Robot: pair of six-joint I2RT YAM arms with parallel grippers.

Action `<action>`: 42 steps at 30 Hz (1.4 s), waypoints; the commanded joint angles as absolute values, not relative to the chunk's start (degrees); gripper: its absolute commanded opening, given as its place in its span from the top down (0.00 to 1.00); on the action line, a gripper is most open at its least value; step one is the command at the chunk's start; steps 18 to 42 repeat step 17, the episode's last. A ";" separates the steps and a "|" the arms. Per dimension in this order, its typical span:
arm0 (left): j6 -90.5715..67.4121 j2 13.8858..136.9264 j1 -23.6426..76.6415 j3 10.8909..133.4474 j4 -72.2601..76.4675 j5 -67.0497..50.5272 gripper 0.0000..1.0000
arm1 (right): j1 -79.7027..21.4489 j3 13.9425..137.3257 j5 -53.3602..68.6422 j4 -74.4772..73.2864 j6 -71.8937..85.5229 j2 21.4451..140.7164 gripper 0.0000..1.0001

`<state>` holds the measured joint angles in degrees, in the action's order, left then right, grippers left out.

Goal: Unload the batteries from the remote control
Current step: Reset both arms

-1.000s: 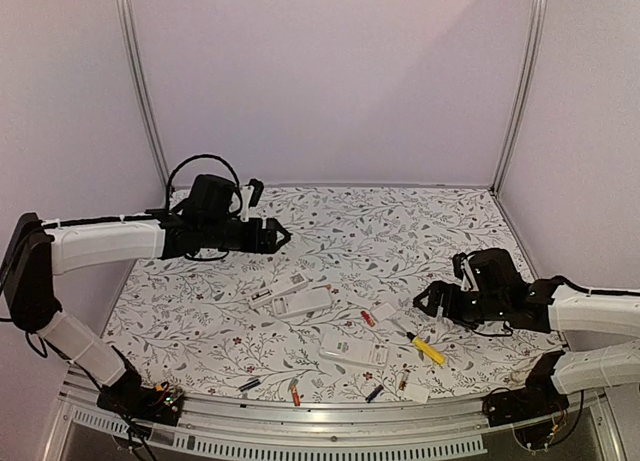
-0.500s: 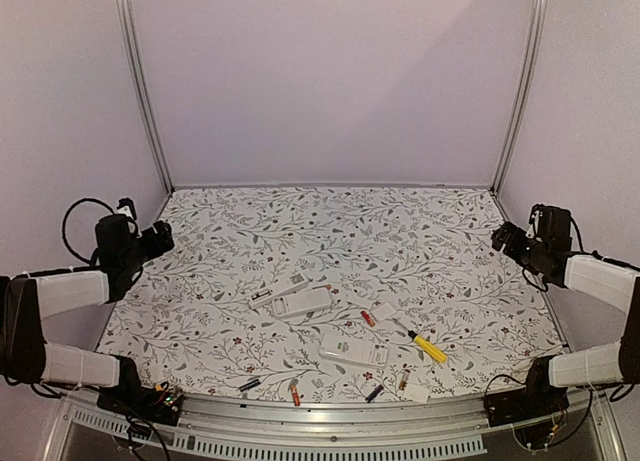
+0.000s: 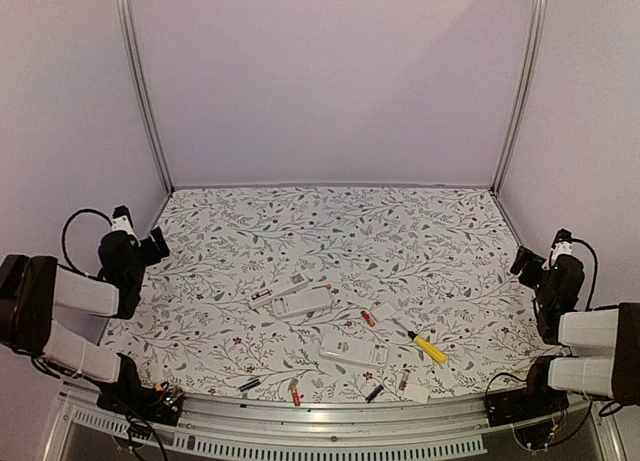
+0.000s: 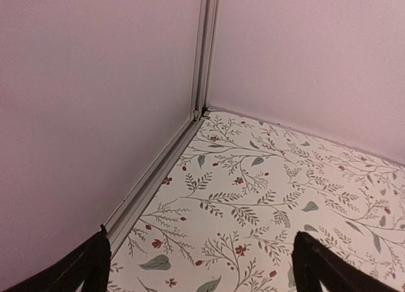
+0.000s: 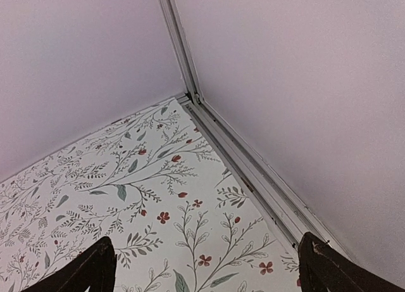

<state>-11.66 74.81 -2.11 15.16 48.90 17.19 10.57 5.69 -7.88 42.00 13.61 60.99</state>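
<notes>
1. Shows left gripper and right gripper at opposite side edges of floral table.
2. Shows 3 white remotes mid-table: 2 far remotes, near remote.
3. Shows loose batteries along near edge, yellow-handled screwdriver right of near remote.

My left pincer hangs over the left edge of the flower-patterned bench and my right pincer over its right edge. Both are well apart from the things lying on it.

Near the middle, the slim white plastic remote lies just behind the wide white plastic remote, side by side. Nearer me and to the right lies the third white remote. Behind it sits the red cylindrical battery, with the small flat white cover plate just to its right. The yellow-handled screwdriver lies right of the third remote.

Along the near edge, left to right, lie:
- the black battery
- the orange battery
- the dark blue battery
- the brownish battery
- the second white cover plate
</notes>
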 commanded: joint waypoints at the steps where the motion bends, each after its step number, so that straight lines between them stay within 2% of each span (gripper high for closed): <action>1: -7.90 80.12 -2.34 16.08 60.61 16.52 0.00 | 10.49 2.65 -7.22 62.59 9.22 61.43 0.01; 7: -4.29 87.32 -1.66 16.96 67.95 12.77 0.00 | 10.55 4.70 -4.04 70.60 6.86 69.59 0.01; 9: -3.59 86.95 -0.53 17.26 66.04 12.02 0.00 | 10.52 6.80 -2.27 70.16 6.19 72.37 0.01; 13: -0.86 89.06 -0.53 14.26 73.89 7.38 0.00 | 10.48 8.26 -0.60 69.23 5.80 74.38 0.01; 42: -0.85 89.39 -0.55 13.92 74.41 7.29 0.00 | 10.54 7.67 -0.57 69.62 6.04 73.82 0.01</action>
